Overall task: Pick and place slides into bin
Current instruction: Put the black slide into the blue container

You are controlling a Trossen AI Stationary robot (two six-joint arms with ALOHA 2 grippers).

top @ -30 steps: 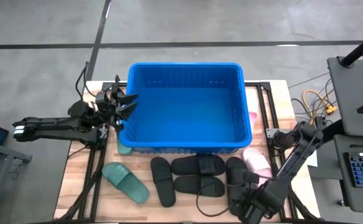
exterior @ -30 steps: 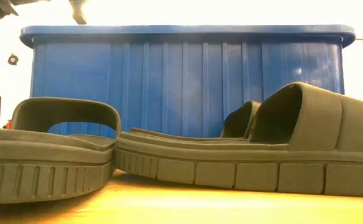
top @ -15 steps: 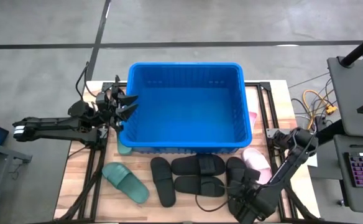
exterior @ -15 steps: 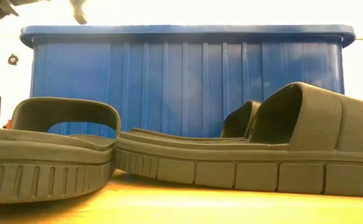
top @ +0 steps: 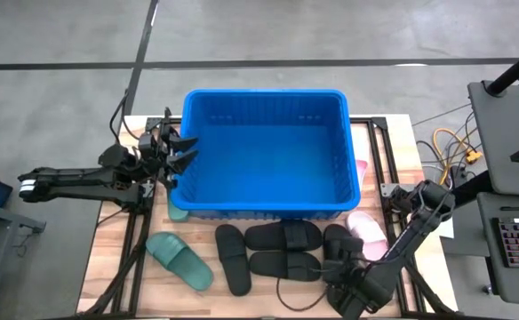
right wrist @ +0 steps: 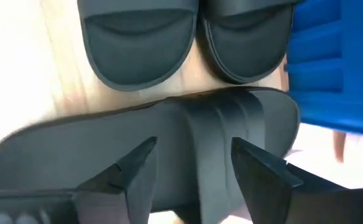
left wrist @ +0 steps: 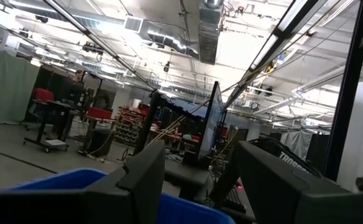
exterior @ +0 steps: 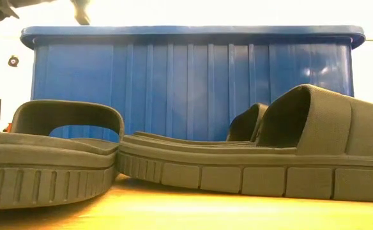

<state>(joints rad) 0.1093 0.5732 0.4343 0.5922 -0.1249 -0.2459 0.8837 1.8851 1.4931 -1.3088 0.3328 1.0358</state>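
Four black slides point(top: 282, 249) lie on the table point(top: 108, 267) just near of the empty blue bin point(top: 264, 151). Right gripper point(right wrist: 191, 165) hovers, fingers apart, over the rightmost one point(right wrist: 169, 140). Left gripper point(top: 175, 149), fingers apart, waits at the bin's left rim.

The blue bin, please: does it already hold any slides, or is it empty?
Empty. The high view shows the bin's bare blue floor, and the visible slides all lie on the table outside it.
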